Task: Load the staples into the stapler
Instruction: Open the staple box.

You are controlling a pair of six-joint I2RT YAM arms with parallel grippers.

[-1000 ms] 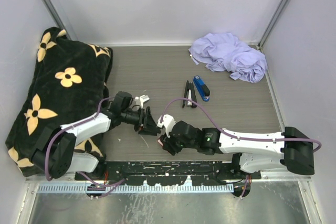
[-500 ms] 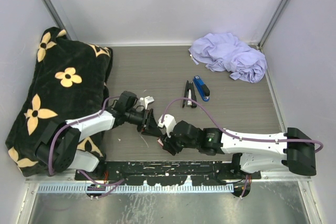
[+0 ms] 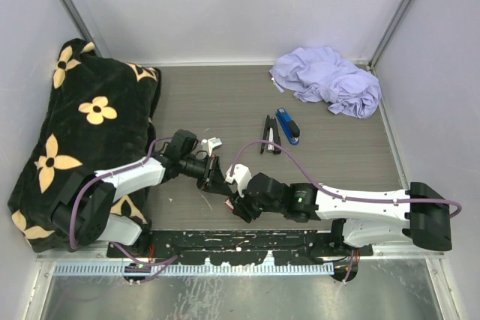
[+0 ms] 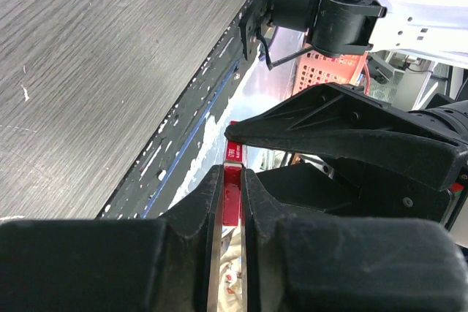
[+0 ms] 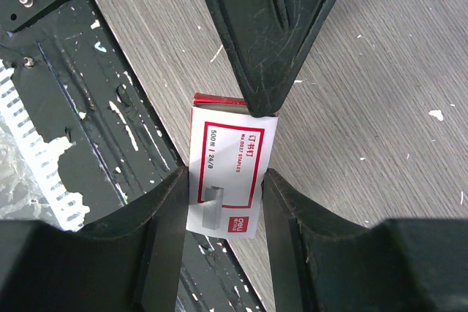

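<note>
The staples box [image 5: 235, 147], white with a red-framed label, hangs just above the near table edge. My right gripper [image 5: 227, 176] is shut on its two long sides. My left gripper [image 4: 232, 174] is shut on the box's red end [image 4: 232, 199], and its black fingers [image 5: 263, 34] show at the box's far end in the right wrist view. In the top view both grippers meet, left [image 3: 220, 182] and right [image 3: 238, 201], and the box is mostly hidden. A blue stapler [image 3: 287, 126] and an opened black stapler [image 3: 268, 135] lie further back on the table.
A crumpled purple cloth [image 3: 328, 80] lies at the back right. A black blanket with yellow flowers [image 3: 86, 129] covers the left side. A small white mount is part of the left wrist. A black rail [image 3: 240, 243] runs along the near edge.
The left gripper has shifted slightly right and nearer to the right gripper. The right arm has hardly moved. Both grippers stay at the box.
</note>
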